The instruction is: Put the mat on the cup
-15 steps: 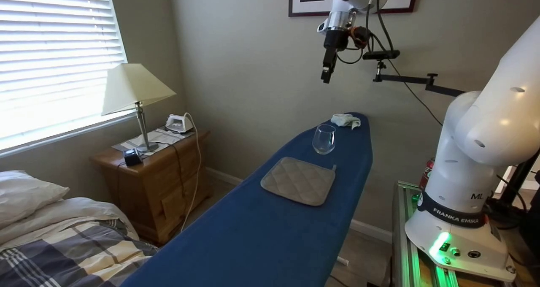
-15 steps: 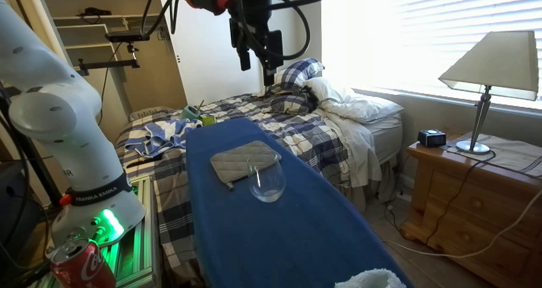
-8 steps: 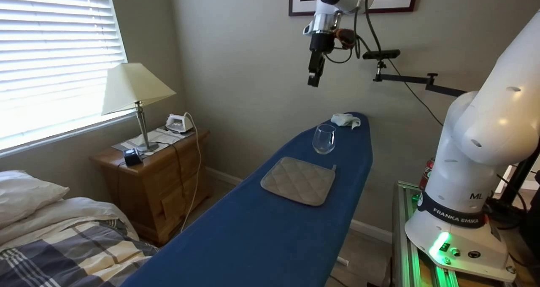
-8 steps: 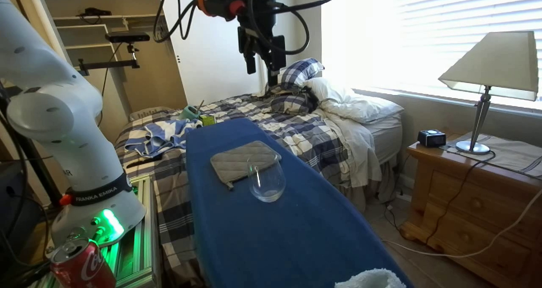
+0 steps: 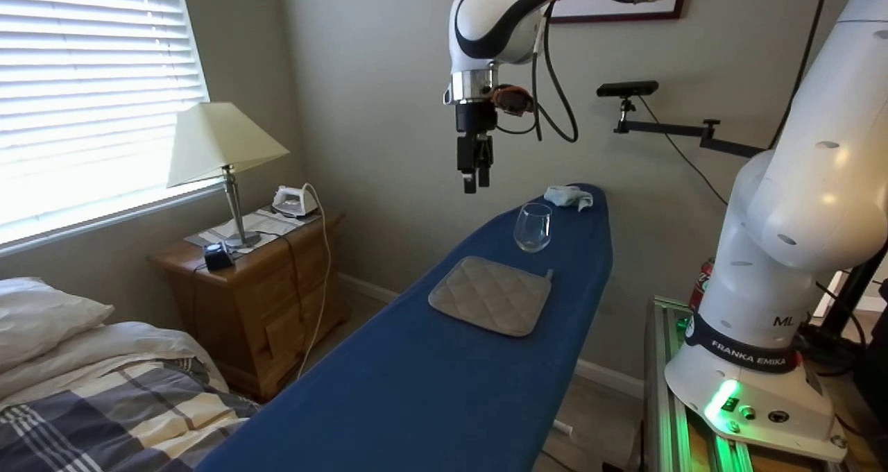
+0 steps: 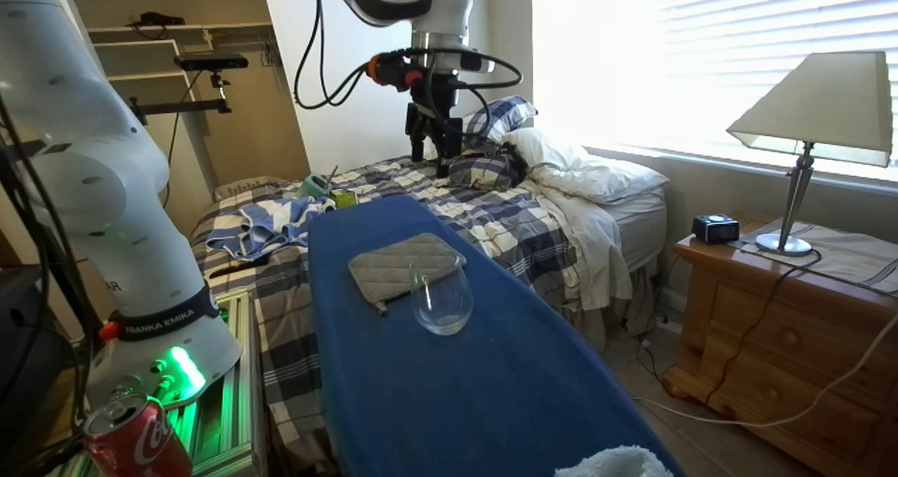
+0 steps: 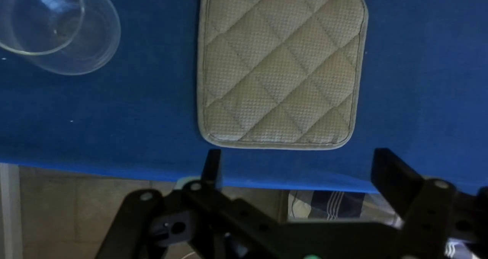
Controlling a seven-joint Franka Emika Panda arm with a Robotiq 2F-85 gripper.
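1. Looks like the pre-grasp stage to me: the gripper (image 7: 297, 152) hangs above the blue ironing board (image 6: 505, 393), fingers (image 7: 392, 171) spread wide with nothing between them.

2. The "mat" is really a quilted pot holder (image 7: 282, 66), grey-beige, lying flat on the board. The "cup" is a stemless wine glass (image 6: 443, 301), upright and near it, a strip of board between them. Nothing's on the glass yet.

3. Next move, I'd guess: come down and pinch an edge. In the wrist view the fingertips show just off the pot holder's edge, so they probably need shifting over it on the way. Flat fabric is a pain to pick up. The hanging loop (image 5: 549, 275) might work too, but it's on the glass side.

4. After that, lift well above the glass, centre it, lower gently. The pot holder is much wider, so a lopsided drop could slide off or tip the glass imo.

5. Other stuff: a white cloth (image 5: 569, 196) on the board, beyond the glass from the pot holder; a Coke can (image 6: 139, 435) by the robot's base (image 6: 210, 351); a lamp (image 5: 222, 142) and steam iron (image 5: 295, 203) on the nightstand (image 5: 236, 312). Only the glass seems a real obstacle.
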